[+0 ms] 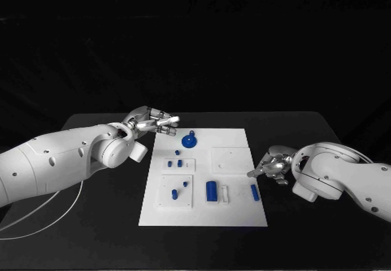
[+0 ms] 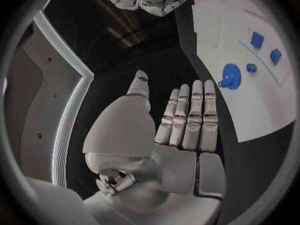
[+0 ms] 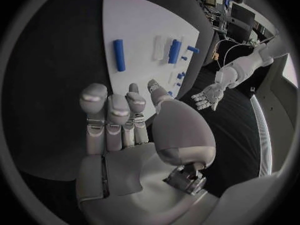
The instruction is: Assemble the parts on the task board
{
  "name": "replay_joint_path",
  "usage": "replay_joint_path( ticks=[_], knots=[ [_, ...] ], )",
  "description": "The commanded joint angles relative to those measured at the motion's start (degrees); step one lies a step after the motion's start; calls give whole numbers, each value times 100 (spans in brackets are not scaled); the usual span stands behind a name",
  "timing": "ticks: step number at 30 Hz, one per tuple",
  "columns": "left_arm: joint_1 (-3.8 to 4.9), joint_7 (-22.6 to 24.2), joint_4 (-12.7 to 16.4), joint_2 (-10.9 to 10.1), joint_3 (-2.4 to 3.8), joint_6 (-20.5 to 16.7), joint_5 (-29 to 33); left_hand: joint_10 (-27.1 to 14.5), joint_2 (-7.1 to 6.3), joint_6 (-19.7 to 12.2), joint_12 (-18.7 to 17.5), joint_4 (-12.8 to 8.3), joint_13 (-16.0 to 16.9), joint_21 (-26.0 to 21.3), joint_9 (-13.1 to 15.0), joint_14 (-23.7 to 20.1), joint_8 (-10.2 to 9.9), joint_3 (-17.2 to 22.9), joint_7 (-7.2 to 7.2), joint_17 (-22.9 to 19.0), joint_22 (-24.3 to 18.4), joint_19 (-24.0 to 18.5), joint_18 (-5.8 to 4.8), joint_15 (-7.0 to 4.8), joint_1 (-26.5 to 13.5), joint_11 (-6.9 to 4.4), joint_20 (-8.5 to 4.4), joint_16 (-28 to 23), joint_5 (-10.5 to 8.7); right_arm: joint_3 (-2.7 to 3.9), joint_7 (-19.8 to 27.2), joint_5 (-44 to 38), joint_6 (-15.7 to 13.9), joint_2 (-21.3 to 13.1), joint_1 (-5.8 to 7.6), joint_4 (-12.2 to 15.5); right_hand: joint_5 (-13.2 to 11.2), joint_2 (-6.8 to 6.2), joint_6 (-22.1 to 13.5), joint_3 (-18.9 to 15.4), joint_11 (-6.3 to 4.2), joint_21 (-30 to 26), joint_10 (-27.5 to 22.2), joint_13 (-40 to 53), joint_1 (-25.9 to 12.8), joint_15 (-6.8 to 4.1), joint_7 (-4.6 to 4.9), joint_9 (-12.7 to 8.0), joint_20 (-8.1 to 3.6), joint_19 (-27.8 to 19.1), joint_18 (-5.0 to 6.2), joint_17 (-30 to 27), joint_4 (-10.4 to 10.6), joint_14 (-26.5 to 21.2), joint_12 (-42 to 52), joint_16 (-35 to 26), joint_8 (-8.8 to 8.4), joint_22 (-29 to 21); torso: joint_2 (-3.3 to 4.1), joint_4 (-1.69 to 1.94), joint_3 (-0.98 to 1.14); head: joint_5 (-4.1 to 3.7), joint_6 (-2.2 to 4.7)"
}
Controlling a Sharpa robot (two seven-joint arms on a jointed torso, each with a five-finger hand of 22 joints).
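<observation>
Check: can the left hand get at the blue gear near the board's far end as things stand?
Probably yes. The left hand hovers open beside the task board's far left corner, holding nothing. The blue gear lies close by on the board, and nothing stands between them. The right hand is off at the opposite edge.

Bare black desk (image 1: 98, 226) lies open all round the task board (image 1: 232, 138). The left hand (image 1: 152, 122) hovers at the board's 10 o'clock corner, the right hand (image 1: 273, 167) beside its 3 o'clock edge; blue parts (image 1: 211, 191) dot the board's middle.
</observation>
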Motion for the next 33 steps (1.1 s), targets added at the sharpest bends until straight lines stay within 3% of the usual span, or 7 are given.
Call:
replay_joint_path(
  ticks=[1, 8, 17, 29, 33],
  knots=[
    [2, 80, 15, 4, 3, 1, 9, 12, 52, -2, 7, -40, 6, 24, 4, 3, -3, 2, -5, -1, -3, -3, -14, -2, 20, -18, 4, -15, 27, 7, -148, -159, 521, -83, -21, 2, -42, -66, 30, 112, -21, 30, 13, 189, -24, -18, -1, 137, 5, 299, -56, -10, -15, 17, 259, -20, -3, 514, 3, -12, -4, -24, 1],
    [2, 58, 10, 12, 0, 44, 3, 8, 58, -4, 7, -73, 6, 28, 4, 0, -3, -2, -4, -1, -6, -6, -13, 1, 18, -17, 7, -17, 25, 11, -270, -370, 930, -173, -87, 27, -56, -48, 7, 132, -18, 26, 11, 224, -46, -18, -6, 274, 4, 295, -55, -14, -29, 13, 249, -19, 0, 512, -5, 0, -18, -66, -19],
    [1, 44, 4, 27, -5, 81, 0, 0, 52, -11, 7, -78, 5, 30, 3, -5, -4, -2, 0, -1, -8, -11, -12, 3, 13, -14, 8, -17, 19, -6, -320, -507, 1028, -58, -217, -46, -45, -39, -15, 153, -13, 25, 9, 229, -82, -10, -2, 289, 12, 295, -56, -12, -41, 16, 233, -16, 0, 513, -6, 23, -25, -89, -42],
    [1, 34, -1, 27, -7, 95, -1, -8, 38, -18, 7, -57, 6, 34, 4, -10, -3, 4, 1, -1, -13, -17, -11, 5, 2, -11, 11, -17, -1, -49, -334, -888, 952, 92, -311, -58, -151, -121, 39, 200, -23, 25, 17, 235, -133, -15, -18, 399, 7, 297, -65, -20, 97, 18, 209, -23, 2, 515, -6, 15, -22, -70, -61],
    [1, 29, -3, 26, -8, 98, -1, -8, 38, -18, 7, -57, 6, 34, 4, -10, -3, 4, 1, -1, -13, -17, -11, 5, 2, -11, 11, -17, -1, -90, -340, -1286, 990, 153, -333, -88, -182, -142, 37, 218, -22, 21, 17, 234, -106, -14, -20, 414, 8, 294, -66, -23, 106, 15, 201, -26, 0, 513, -6, 14, -24, -55, -66]
  ],
)
